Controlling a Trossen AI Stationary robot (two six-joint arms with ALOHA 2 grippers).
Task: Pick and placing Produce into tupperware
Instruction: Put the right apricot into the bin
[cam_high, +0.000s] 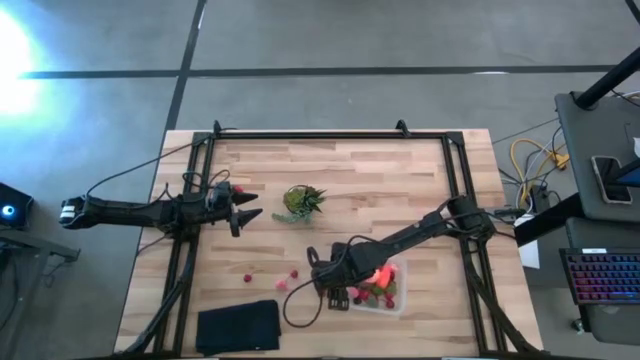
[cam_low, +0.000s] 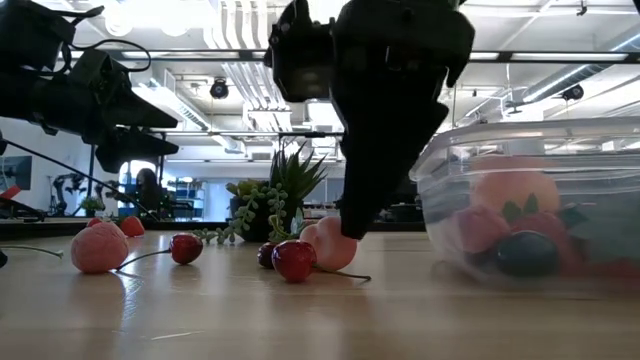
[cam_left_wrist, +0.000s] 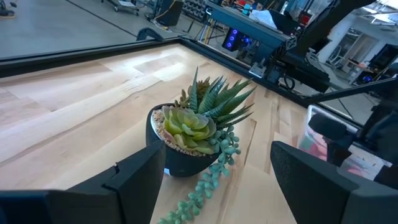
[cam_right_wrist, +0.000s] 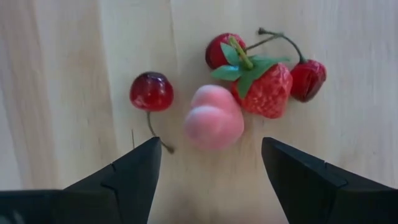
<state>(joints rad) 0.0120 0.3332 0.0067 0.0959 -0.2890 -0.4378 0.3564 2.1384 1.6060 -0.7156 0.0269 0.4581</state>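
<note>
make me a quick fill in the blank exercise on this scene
1. The right pincer hovers open over a pink ____.
2. The clear tupperware already holds several pieces of ____.
3. The left pincer faces a potted ____.
4. The strawberry lies on the ____, outside the tupperware.

Missing words: peach; produce; succulent; table

Clear tupperware (cam_high: 385, 290) upright near the surface's front edge, right of middle, holding red, peach and dark pieces. Loose produce just beside its left wall: pink peach (cam_right_wrist: 213, 124), strawberry (cam_right_wrist: 267, 90), three stemmed cherries (cam_right_wrist: 151, 91); more scattered leftward.
</note>
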